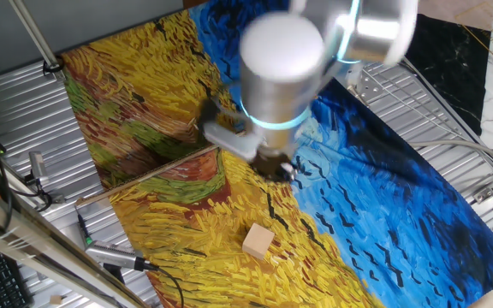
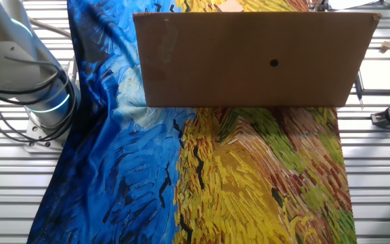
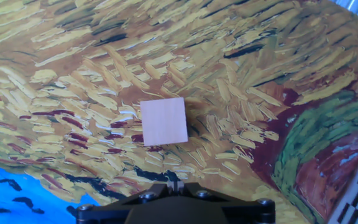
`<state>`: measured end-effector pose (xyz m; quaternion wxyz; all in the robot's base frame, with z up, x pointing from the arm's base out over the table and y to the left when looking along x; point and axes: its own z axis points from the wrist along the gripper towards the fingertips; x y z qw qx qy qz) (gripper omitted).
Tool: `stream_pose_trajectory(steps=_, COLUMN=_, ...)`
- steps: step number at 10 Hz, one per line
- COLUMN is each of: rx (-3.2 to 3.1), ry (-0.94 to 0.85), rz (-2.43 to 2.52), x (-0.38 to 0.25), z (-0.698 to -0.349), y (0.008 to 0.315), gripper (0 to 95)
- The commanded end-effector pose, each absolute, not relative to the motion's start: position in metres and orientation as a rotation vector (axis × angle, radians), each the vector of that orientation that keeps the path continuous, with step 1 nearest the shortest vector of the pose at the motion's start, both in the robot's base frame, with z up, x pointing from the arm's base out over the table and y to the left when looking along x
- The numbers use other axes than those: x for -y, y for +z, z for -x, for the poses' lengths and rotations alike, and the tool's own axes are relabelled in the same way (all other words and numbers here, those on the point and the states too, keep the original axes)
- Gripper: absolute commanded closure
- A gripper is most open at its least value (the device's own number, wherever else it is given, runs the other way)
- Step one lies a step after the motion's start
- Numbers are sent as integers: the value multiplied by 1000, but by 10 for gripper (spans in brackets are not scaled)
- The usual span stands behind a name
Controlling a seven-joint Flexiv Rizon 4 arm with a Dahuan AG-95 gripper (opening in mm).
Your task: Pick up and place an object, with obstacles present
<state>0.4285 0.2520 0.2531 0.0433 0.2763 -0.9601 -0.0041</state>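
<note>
Black tool (image 3: 174, 208) body fills the bottom edge of the hand view; its fingers are hidden, so I cannot tell if it is open or closed. Just past it sits the cube (image 3: 163, 121), flat on the yellow part of the painted cloth (image 3: 73, 68). From one fixed view, a cardboard panel stands upright on the cloth, well apart from the cube (image 1: 258, 240). No writing can be read.

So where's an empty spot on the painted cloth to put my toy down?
The blue part of the painted cloth right of the wooden cube is bare. Yellow cloth around the cube is bare too. It is crowded near the upright cardboard panel.
</note>
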Motion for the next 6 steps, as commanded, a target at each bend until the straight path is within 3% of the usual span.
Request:
stream_pose_trajectory(steps=1, rx=2878, ry=-27, rz=-919, x=-219, z=-447, y=290, gripper=950)
stream_pose_trajectory(steps=6, rx=2811, ry=-79, rz=-1128, x=-145, z=-491, y=284, gripper=950)
